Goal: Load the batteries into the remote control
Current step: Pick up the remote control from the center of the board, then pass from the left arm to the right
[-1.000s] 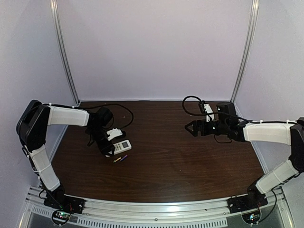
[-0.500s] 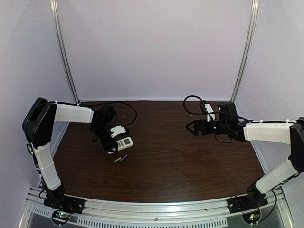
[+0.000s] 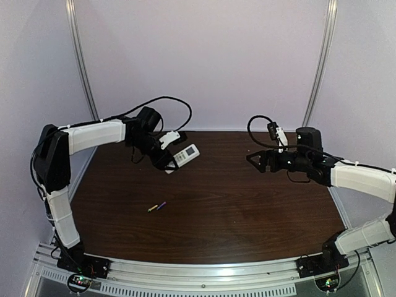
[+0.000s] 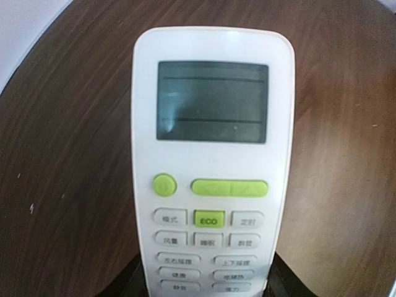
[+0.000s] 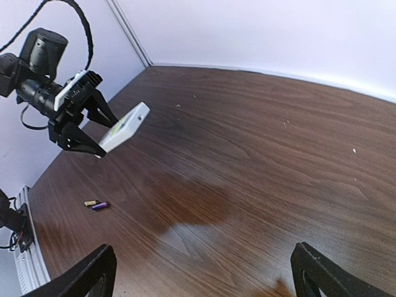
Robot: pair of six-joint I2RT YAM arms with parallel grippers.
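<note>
My left gripper [image 3: 167,162] is shut on the lower end of the white remote control [image 3: 185,154] and holds it in the air above the table's far left part. In the left wrist view the remote [image 4: 212,154] faces the camera, grey display at the top, green and white buttons below. It also shows in the right wrist view [image 5: 125,126]. The two batteries, one gold [image 3: 151,208] and one dark bluish [image 3: 162,205], lie side by side on the table; they also show in the right wrist view [image 5: 96,204]. My right gripper [image 3: 252,159] is open and empty, hovering at the right.
The dark wooden table [image 3: 235,210] is enclosed by pale walls with metal corner posts [image 3: 317,74]. Cables loop above both wrists. A metal rail [image 3: 198,281] runs along the near edge by the arm bases.
My left gripper has lifted the remote off the table and carried it up and toward the back, away from the batteries. The right gripper has risen slightly.
</note>
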